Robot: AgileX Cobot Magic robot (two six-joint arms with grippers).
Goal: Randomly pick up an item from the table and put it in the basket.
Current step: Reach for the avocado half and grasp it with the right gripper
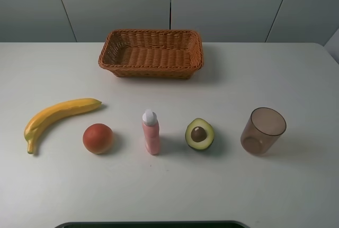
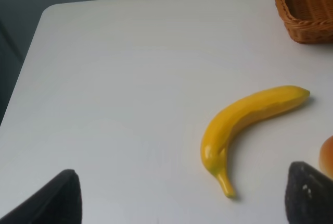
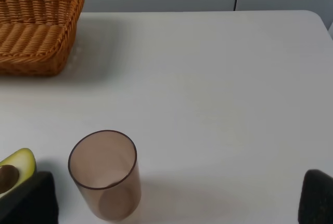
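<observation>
Exterior high, table: white and matte; you see it from the near edge to the far edge
Exterior high, basket: brown wicker, low-sided, standing at the middle of the far edge
Exterior high, avocado half: cut face up with the brown pit showing; it lies toward the near edge, a little right of the middle and well apart from the basket
Exterior high, row: from the left edge you have a banana, an orange-red fruit, an upright pink bottle, the avocado half, then a brown cup nearest the right edge
Left wrist, left tool: spread wide and pinching nothing; you see only its dark fingertips, with bare table between them
Left wrist, banana: flat on the table, stem end toward the tool, well in from the far left corner
Left wrist, basket: one corner shows
Right wrist, right tool: spread wide, gripping nothing; dark fingertips at either side
Right wrist, brown cup: upright, mouth up, between the fingertips
Right wrist, avocado half: only a slice shows, just beside one fingertip; you cannot tell whether they touch
Right wrist, basket: along the far edge
</observation>
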